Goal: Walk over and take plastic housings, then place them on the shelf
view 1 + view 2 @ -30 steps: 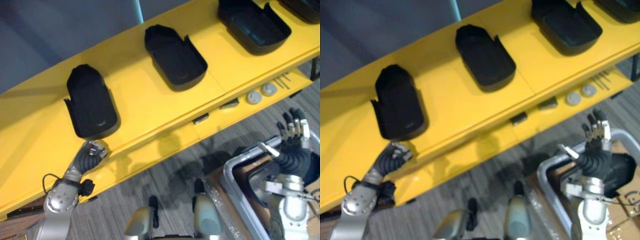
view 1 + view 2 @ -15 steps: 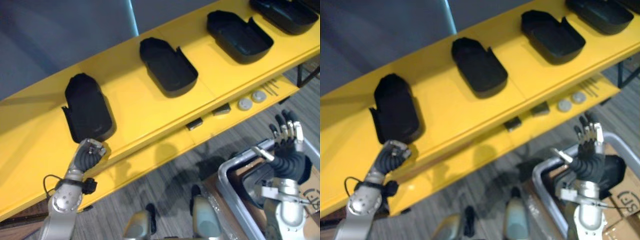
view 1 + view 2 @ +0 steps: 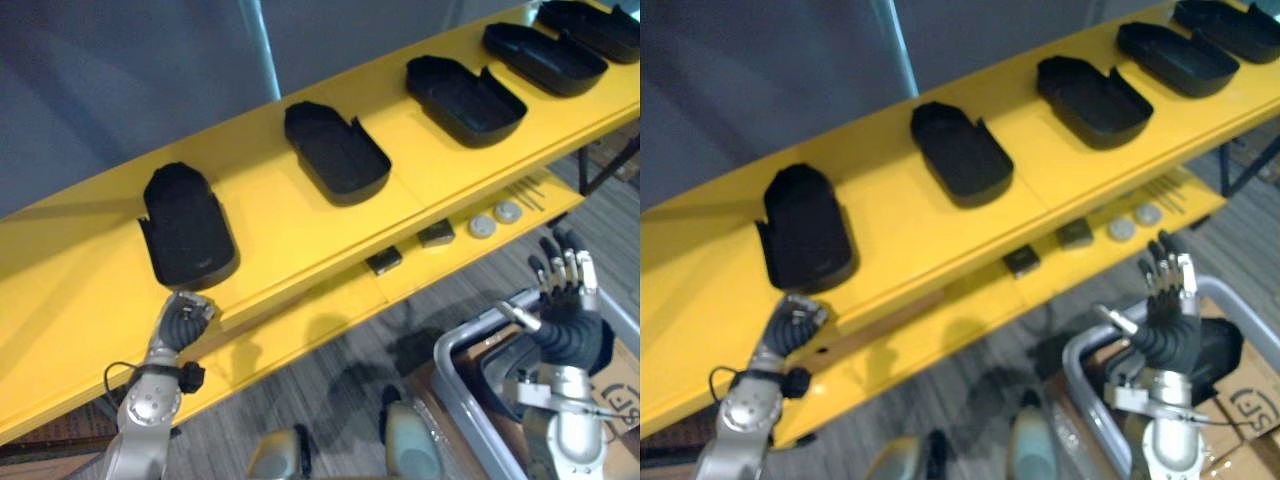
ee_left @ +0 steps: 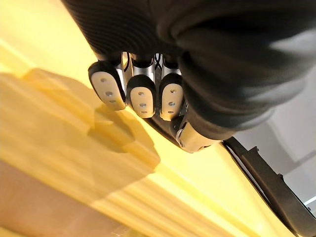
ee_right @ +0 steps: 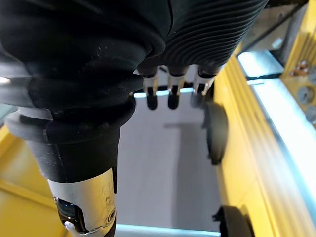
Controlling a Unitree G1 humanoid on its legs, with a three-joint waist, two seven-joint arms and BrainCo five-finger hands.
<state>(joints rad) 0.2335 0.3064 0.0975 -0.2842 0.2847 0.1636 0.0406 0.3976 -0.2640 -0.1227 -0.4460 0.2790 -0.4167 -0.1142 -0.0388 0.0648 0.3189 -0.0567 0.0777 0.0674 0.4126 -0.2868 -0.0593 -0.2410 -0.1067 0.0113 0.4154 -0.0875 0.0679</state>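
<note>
Several black plastic housings lie in a row on the yellow shelf (image 3: pixel 300 215): one at the left (image 3: pixel 187 226), one in the middle (image 3: pixel 336 152), one further right (image 3: pixel 465 86), more at the far right (image 3: pixel 544 58). My left hand (image 3: pixel 183 318) is at the shelf's front edge just below the leftmost housing, fingers curled and holding nothing; the left wrist view shows its curled fingers (image 4: pixel 139 93) over the yellow surface, with a housing's edge (image 4: pixel 269 193) beyond. My right hand (image 3: pixel 566 300) is raised over a grey bin (image 3: pixel 470 375) at the lower right, fingers straight and holding nothing.
A lower yellow shelf level carries two small dark blocks (image 3: pixel 385 261), two round silver discs (image 3: pixel 494 218) and some thin rods (image 3: pixel 527 188). Cardboard boxes (image 3: pixel 1245 395) stand beside the grey bin. Striped grey floor lies below.
The view has shifted, bringing more housings in at the far right. My left hand stays just below the leftmost housing, still curled. My right hand stays raised over the bin.
</note>
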